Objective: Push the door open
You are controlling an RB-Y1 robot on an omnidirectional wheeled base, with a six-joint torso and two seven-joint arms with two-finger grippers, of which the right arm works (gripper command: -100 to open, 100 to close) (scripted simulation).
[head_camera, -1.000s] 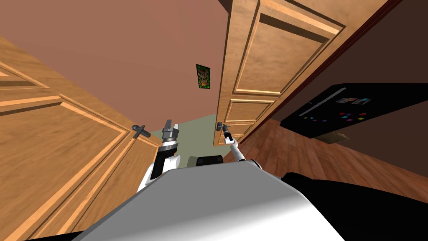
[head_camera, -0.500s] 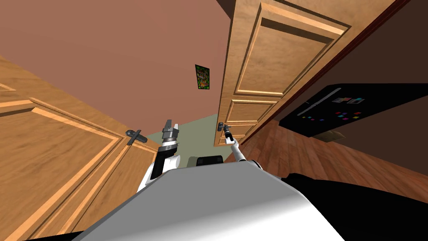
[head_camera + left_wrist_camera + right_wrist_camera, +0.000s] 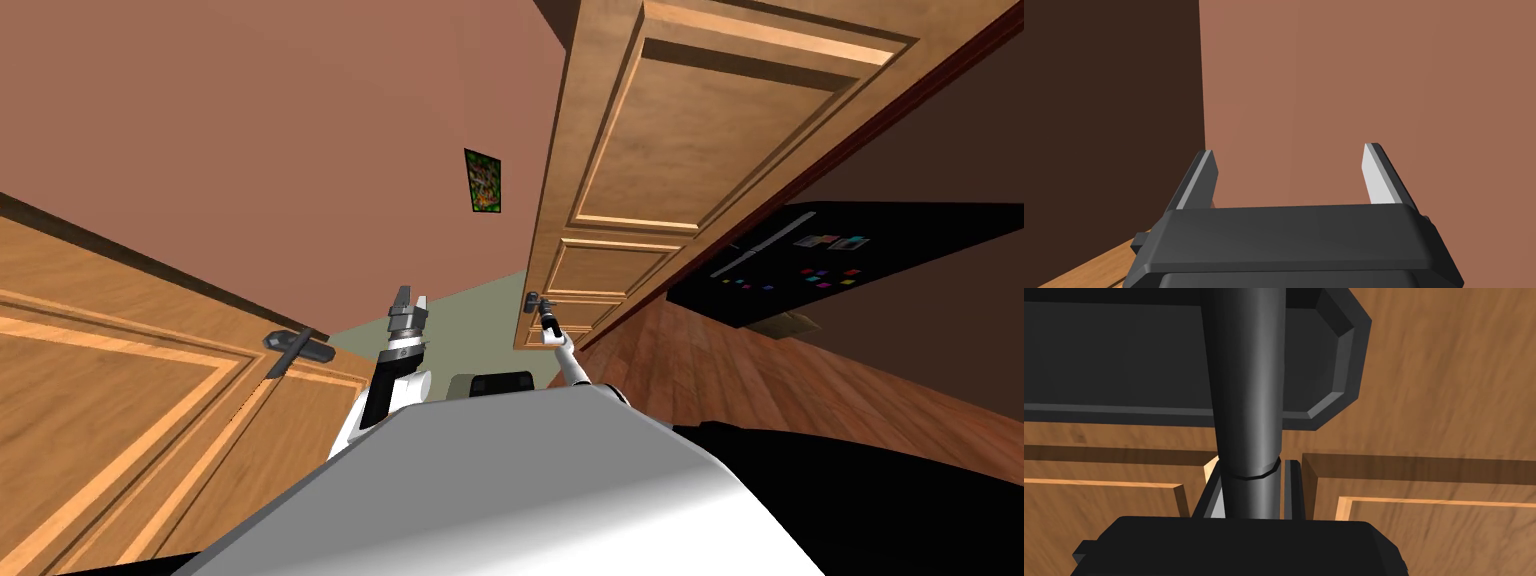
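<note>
Right gripper (image 3: 1251,488) pinched dark cylindrical lever handle (image 3: 1246,388) of panelled wooden door (image 3: 640,150) at one o'clock; left gripper (image 3: 1289,160) gaped empty.

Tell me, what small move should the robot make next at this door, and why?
Probably push the right gripper gently forward, away from the body. It is shut on the dark cylindrical lever handle of the panelled wooden door, which looks only partly open, so a forward push should swing it wider.
</note>
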